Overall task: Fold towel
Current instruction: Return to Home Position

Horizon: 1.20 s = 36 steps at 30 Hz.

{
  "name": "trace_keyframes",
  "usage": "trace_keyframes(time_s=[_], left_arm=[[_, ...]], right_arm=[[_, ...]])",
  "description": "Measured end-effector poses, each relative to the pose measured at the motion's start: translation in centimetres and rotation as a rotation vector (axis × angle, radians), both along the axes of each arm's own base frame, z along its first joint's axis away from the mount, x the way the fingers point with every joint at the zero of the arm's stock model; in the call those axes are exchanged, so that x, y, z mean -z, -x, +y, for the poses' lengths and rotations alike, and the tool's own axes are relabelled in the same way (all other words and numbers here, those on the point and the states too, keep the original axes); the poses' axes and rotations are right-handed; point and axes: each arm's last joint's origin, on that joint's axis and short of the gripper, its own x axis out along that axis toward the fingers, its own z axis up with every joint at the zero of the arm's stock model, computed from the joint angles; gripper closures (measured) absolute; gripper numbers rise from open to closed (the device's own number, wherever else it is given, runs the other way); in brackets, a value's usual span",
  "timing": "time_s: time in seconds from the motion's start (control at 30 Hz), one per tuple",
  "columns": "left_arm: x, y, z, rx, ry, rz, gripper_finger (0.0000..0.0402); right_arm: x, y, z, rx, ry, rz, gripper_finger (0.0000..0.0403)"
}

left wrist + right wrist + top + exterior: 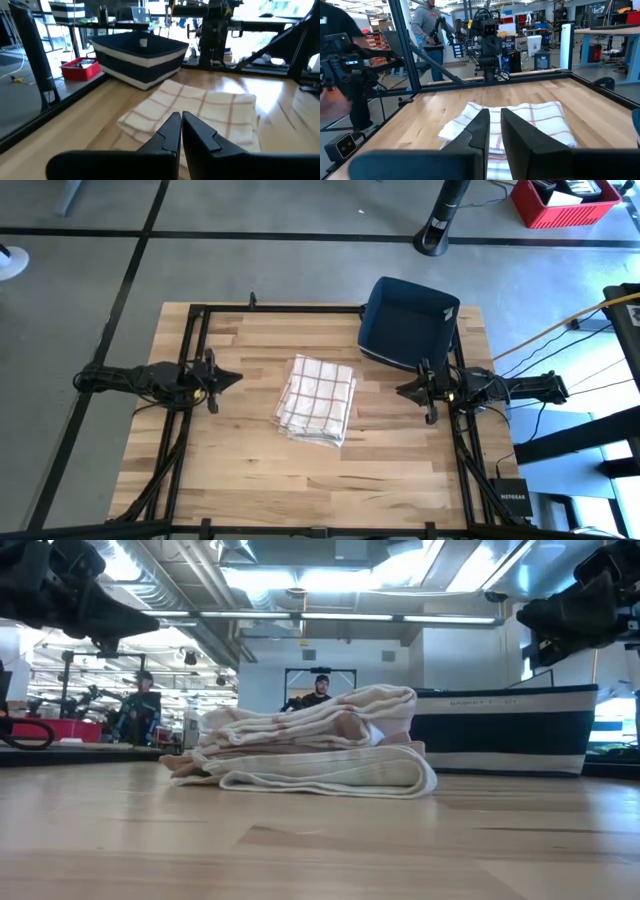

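Left gripper (pixel 236 377) pressed together, nothing held, right gripper (pixel 401 390) parted by a narrow slit, nothing held, folded towels (pixel 320 772) stacked on the bench (pixel 250 470) between them, untouched, red-checked towel (pixel 320 392) laid on top

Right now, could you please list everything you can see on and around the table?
table: one, light wood, under both arms.
towels: one folded stack, top one white with red check lines, middle of the table.
basket: one, dark blue with a white stripe, far right corner of the table.
crate: one, red, on the floor beyond the table.
stand: one, black, on the floor past the table's far edge.
people: at least two, in the room behind the table.
left tool: one, dark, left of the towels, shut, holding nothing.
right tool: one, dark, right of the towels near the basket, slightly open, holding nothing.
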Motion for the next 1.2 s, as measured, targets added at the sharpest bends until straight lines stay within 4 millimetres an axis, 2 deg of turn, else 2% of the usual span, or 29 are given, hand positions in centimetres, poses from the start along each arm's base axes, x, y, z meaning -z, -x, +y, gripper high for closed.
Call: trace_keyframes(time_s=[0.4,1.2], left_arm=[[1.6,0.3,0.0,0.0,-0.026,0.172,0.0394],[1.6,0.3,0.0,0.0,-0.028,0.178,0.0394]], right_arm=[[-0.1,0.0,0.0,0.001,-0.002,-0.008,0.0352],[0.0,0.0,0.0,0.001,-0.002,-0.006,0.0352]])
